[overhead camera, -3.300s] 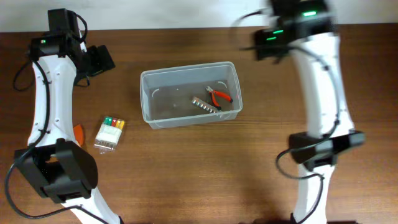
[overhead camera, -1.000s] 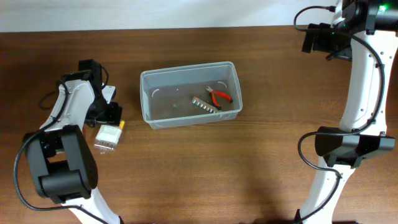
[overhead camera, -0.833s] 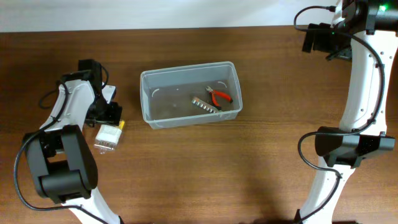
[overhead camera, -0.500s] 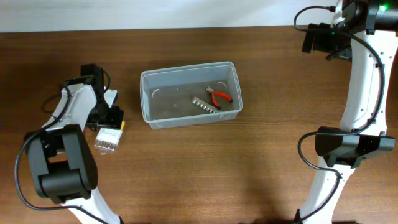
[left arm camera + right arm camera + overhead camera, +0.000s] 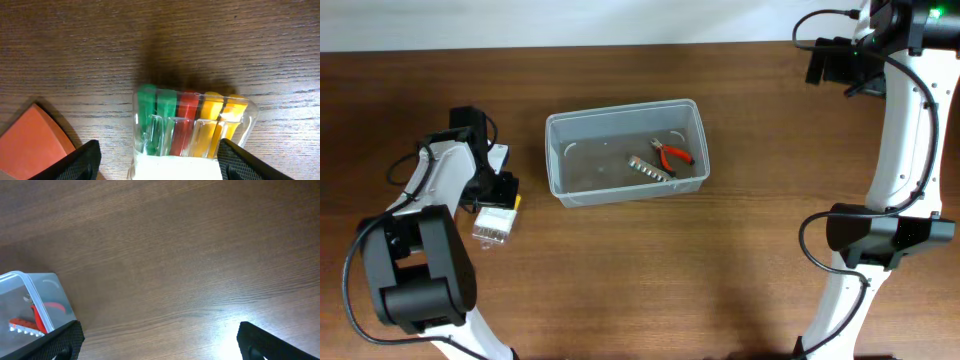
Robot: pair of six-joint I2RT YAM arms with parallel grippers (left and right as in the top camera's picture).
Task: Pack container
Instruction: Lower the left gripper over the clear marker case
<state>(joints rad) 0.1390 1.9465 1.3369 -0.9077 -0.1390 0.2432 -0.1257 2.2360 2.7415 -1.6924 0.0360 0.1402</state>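
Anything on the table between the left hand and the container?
No. The overhead view shows only bare wood between the left hand, which hovers over the clear pack, and the container.

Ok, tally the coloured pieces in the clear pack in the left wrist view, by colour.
Green pieces: 2
Red pieces: 1
Yellow pieces: 2
Total in the clear pack: 5

Btwn left gripper (image 5: 160, 160) jaws, marker pack (image 5: 192, 125) is running off the bottom edge, lower part not showing. Outside one jaw, orange piece (image 5: 30, 142) is getting cropped at the corner; can't ID. Beside one right gripper (image 5: 165, 342) jaw, container (image 5: 30, 280) is showing just a corner, w/ red pliers (image 5: 47, 307) partly cut off. Metal bit (image 5: 648, 168) is reading too small to ID.
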